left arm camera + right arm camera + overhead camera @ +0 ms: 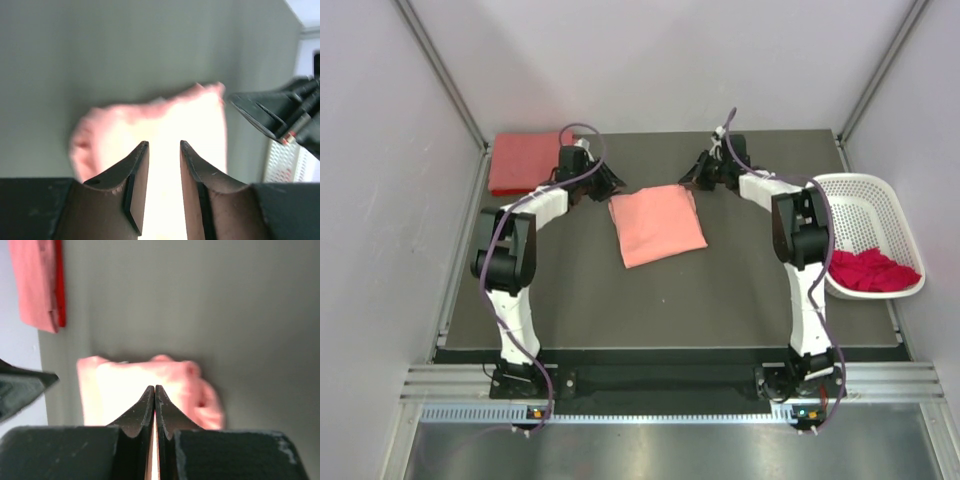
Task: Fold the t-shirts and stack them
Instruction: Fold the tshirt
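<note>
A light salmon-pink t-shirt (657, 225) lies folded into a rectangle in the middle of the dark table. My left gripper (611, 186) hovers at its back left corner. In the left wrist view this gripper (164, 144) is open, and only the pink cloth (150, 125) shows below the gap. At the back right corner my right gripper (692, 180) is shut, with nothing visible between its jaws (154, 386). A coral-red t-shirt (525, 160) lies folded at the back left. A deep magenta-red t-shirt (870, 270) sits crumpled in the basket.
The white perforated basket (880, 200) stands at the table's right edge. Grey walls close in the back and both sides. Bare dark tabletop (650, 310) lies between the pink shirt and the arm bases.
</note>
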Action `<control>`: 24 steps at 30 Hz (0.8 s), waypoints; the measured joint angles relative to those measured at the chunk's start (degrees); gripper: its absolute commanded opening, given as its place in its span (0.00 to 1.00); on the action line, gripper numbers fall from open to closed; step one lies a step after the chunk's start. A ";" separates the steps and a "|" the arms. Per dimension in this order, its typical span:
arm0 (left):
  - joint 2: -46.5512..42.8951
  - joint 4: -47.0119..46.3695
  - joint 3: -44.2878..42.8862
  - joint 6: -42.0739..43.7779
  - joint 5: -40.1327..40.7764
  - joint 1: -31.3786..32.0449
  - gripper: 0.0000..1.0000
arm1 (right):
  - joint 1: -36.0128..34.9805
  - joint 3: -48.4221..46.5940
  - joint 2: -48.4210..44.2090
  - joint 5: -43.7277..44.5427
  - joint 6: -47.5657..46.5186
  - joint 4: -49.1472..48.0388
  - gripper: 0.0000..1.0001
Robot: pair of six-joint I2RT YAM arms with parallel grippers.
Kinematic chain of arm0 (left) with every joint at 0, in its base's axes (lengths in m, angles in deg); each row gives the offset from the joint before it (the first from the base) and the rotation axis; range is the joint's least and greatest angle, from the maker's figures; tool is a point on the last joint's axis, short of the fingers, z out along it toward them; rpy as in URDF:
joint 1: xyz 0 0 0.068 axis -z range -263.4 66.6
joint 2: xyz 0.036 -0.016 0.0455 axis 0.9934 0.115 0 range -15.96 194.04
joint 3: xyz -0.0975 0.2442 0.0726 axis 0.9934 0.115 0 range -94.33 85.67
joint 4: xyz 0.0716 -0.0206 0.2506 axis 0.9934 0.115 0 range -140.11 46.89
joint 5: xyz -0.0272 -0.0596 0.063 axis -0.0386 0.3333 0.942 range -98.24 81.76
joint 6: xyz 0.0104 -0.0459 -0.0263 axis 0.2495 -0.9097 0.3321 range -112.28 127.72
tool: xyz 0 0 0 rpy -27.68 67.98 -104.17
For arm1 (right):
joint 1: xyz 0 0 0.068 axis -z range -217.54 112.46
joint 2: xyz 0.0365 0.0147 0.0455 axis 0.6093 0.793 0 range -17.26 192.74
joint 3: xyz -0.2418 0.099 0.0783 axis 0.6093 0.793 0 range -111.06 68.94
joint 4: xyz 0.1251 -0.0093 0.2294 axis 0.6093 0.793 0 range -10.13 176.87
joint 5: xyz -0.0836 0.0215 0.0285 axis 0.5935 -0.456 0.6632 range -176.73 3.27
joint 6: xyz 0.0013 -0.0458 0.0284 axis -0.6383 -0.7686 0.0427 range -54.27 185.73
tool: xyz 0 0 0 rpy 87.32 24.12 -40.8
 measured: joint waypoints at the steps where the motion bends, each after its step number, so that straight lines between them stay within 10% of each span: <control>1: -1.36 -0.90 1.51 -0.61 -0.44 0.68 0.36 | -0.50 0.00 -0.55 0.04 0.00 -0.15 0.00; 13: 1.03 -7.82 7.74 -5.66 -1.40 3.56 0.36 | -10.19 0.04 1.51 -1.20 13.00 -13.44 0.00; 24: 2.03 -9.90 10.38 -3.76 -1.75 1.53 0.38 | -4.37 1.11 7.19 -2.69 13.55 -15.82 0.00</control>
